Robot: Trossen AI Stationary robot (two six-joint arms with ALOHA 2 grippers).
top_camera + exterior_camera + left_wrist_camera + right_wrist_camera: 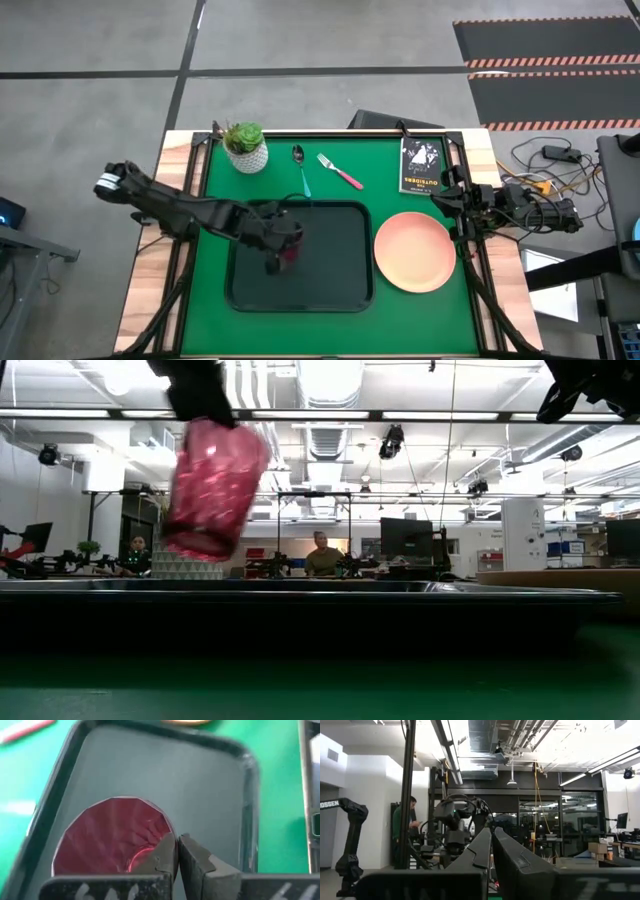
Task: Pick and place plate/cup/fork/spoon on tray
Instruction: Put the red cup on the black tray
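Note:
My left gripper (283,250) is shut on the dark red cup (212,490), held in the air above the dark tray (340,295); the cup also shows in the left wrist view (112,837). The salmon-pink plate (414,251) lies flat on the green mat right of the tray. The teal-handled spoon (301,170) and the pink-handled fork (340,171) lie on the mat beyond the tray's far rim. My right gripper (492,837) is shut and empty, raised at the table's right edge (455,200). My left gripper pinches the cup's rim wall (150,852), one finger (162,855) inside the cup and one (197,860) outside. The fingers come from above. The cup hangs below them, tilted, lifted clear of the tray (300,595).
A white pot with a green plant (245,147) stands at the far left of the mat. A small black book (421,165) lies at the far right. People sit in the room beyond the table (322,555).

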